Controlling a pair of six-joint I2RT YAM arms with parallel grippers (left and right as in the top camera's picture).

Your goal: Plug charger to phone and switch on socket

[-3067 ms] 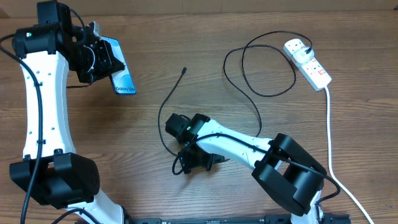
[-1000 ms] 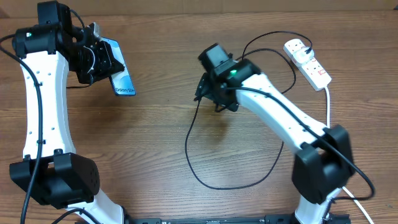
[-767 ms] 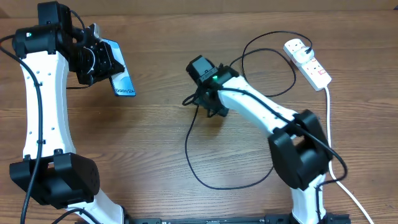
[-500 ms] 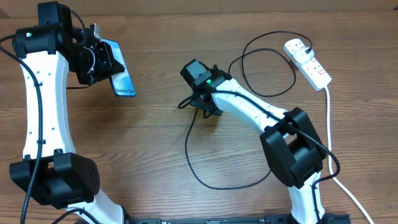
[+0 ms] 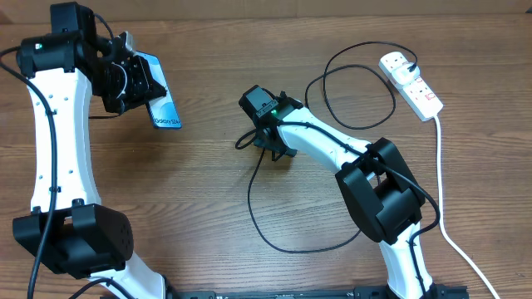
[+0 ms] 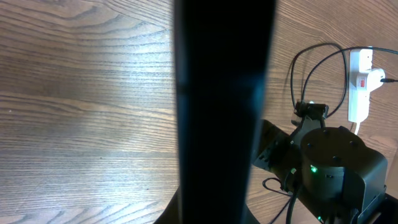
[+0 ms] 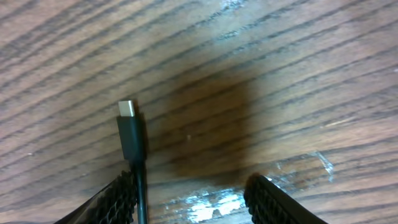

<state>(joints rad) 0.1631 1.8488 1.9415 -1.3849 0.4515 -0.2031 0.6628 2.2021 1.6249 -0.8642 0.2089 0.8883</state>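
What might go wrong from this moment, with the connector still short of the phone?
1. In the right wrist view the charger lies along one finger, with a wide gap to the other; it may slip or twist on contact.
2. The phone hangs tilted in the left gripper, its port hidden, so alignment could miss.
3. The charger's slack loops under the right arm and might snag.

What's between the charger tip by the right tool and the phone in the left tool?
Nothing visible. Only bare table lies between the charger tip at the right tool and the phone held in the left tool.
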